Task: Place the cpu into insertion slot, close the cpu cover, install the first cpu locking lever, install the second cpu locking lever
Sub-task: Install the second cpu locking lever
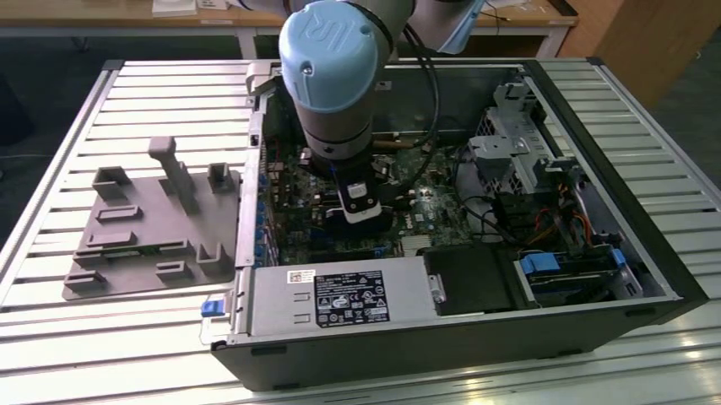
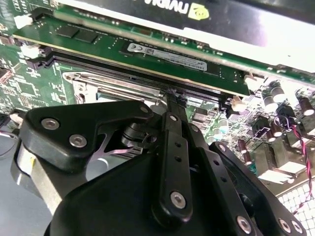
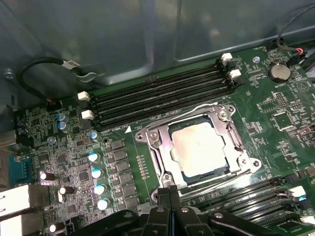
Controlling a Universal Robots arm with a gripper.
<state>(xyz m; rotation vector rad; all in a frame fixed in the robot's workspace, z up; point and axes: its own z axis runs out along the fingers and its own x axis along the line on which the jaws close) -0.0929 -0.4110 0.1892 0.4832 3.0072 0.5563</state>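
CPU (image 3: 201, 147) sits in the insertion slot (image 3: 147, 135), cpu cover (image 3: 241, 156) down around it. Gripper (image 3: 170, 192), fingertips pressed together and empty, hovers just beside the cover's edge. Lever step appears underway; needs precise hooking.

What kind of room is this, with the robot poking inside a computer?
Probably a workshop or robotics lab. An opened computer case lies on a slatted metal table, a grey holder for parts sits beside it, and workbenches stand behind. The gripper hovers by the cpu.
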